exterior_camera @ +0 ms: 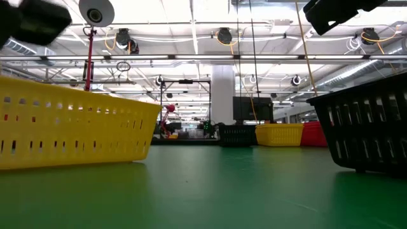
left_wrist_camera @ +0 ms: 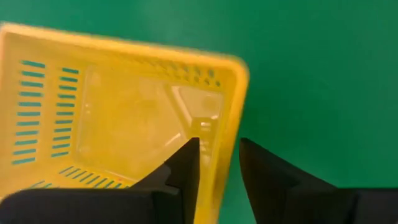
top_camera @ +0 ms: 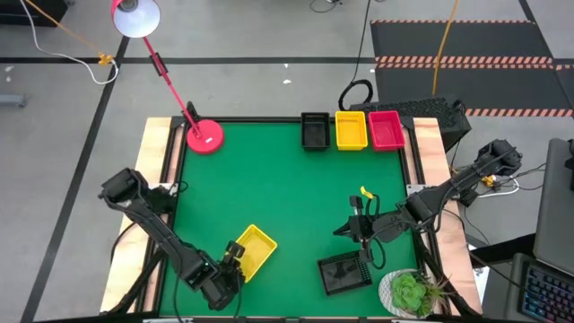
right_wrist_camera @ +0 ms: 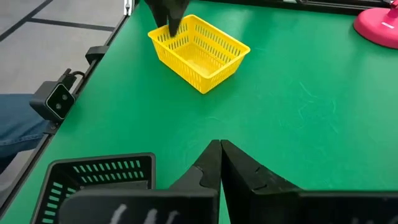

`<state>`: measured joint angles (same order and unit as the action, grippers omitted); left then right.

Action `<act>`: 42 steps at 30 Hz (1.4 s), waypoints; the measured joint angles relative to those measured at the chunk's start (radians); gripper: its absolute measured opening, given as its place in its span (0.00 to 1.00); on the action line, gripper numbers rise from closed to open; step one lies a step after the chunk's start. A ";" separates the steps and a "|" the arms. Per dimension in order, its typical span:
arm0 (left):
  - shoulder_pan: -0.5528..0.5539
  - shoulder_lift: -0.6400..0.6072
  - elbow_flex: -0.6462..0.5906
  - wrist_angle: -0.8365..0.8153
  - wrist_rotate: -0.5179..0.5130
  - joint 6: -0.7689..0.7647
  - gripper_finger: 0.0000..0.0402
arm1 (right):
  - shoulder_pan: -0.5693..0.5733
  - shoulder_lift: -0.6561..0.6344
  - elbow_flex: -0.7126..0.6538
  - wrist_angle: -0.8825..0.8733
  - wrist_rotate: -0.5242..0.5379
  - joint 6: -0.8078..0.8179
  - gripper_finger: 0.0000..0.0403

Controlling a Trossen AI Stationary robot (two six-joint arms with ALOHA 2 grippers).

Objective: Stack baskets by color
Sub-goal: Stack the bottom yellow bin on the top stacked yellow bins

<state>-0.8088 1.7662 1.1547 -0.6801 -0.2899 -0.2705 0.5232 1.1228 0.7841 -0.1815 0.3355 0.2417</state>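
Observation:
A yellow basket point(top_camera: 254, 248) rests on its base on the green table near the front left, also seen as the yellow basket point(left_wrist_camera: 124, 118) in the left wrist view. My left gripper point(top_camera: 231, 257) stands open at its near-left end, one finger inside the basket and one outside its end wall. A black basket point(top_camera: 345, 272) sits on the table at the front right. My right gripper point(top_camera: 359, 226) hangs shut above the table just beyond it, holding nothing. A black basket point(top_camera: 315, 131), a yellow basket point(top_camera: 351, 130) and a red-pink basket point(top_camera: 386, 129) stand side by side at the far edge. My left gripper straddles the yellow basket's end wall point(left_wrist_camera: 219, 163) from above, slanting down. Green table shows between the wall and the outer finger point(left_wrist_camera: 267, 180). Whether the inner finger point(left_wrist_camera: 186, 171) touches the wall, I cannot tell. The basket sits on the table.
A red lamp base point(top_camera: 205, 136) stands at the far left corner, its arm leaning out beyond the table. A potted plant point(top_camera: 413, 292) sits at the front right corner. Bare green surface point(top_camera: 287, 193) lies in the middle of the table.

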 joint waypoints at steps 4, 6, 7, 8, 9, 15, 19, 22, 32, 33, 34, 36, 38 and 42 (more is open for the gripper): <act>0.001 0.001 -0.046 0.056 -0.018 0.027 0.19 | 0.000 -0.001 0.000 0.000 0.000 0.000 0.00; 0.001 0.001 -0.046 0.058 -0.029 0.025 0.12 | 0.000 -0.001 0.000 0.000 0.000 0.000 0.00; 0.001 0.001 -0.045 0.057 -0.030 0.025 0.09 | 0.000 -0.001 0.000 0.000 0.000 0.000 0.00; 0.001 0.001 -0.041 0.056 -0.031 0.026 0.05 | 0.000 -0.001 0.000 0.000 0.000 0.000 0.00; 0.001 0.001 -0.037 0.056 -0.033 0.026 0.03 | 0.000 -0.001 0.000 0.000 0.000 0.000 0.00; 0.016 0.001 -0.010 0.053 -0.101 0.063 0.05 | 0.000 -0.001 0.000 0.030 0.015 0.007 0.00; 0.067 0.001 0.020 0.044 -0.129 0.118 0.02 | 0.001 0.005 0.000 0.104 0.097 0.007 0.00; 0.128 0.001 0.049 0.042 -0.166 0.166 0.03 | 0.001 0.031 0.012 0.117 0.171 0.009 0.00; 0.386 0.001 0.201 0.041 -0.185 0.349 0.03 | 0.000 0.171 0.140 0.103 0.319 -0.027 0.00; 0.410 0.001 0.219 0.041 -0.185 0.361 0.03 | 0.001 0.184 0.153 0.091 0.319 -0.031 0.00; 0.434 0.001 0.237 0.041 -0.185 0.372 0.03 | 0.001 0.198 0.164 0.080 0.319 -0.041 0.00; 0.478 0.001 0.273 0.041 -0.186 0.389 0.02 | 0.003 0.223 0.181 0.060 0.319 -0.057 0.00; 0.514 0.001 0.306 0.041 -0.186 0.395 0.01 | 0.003 0.244 0.194 0.038 0.320 -0.075 0.00; 0.563 0.000 0.347 0.044 -0.186 0.421 0.03 | 0.001 0.269 0.196 0.013 0.328 -0.114 0.01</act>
<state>-0.2461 1.7664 1.5019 -0.6363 -0.4757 0.1507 0.5237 1.3917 0.9802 -0.1684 0.6640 0.1281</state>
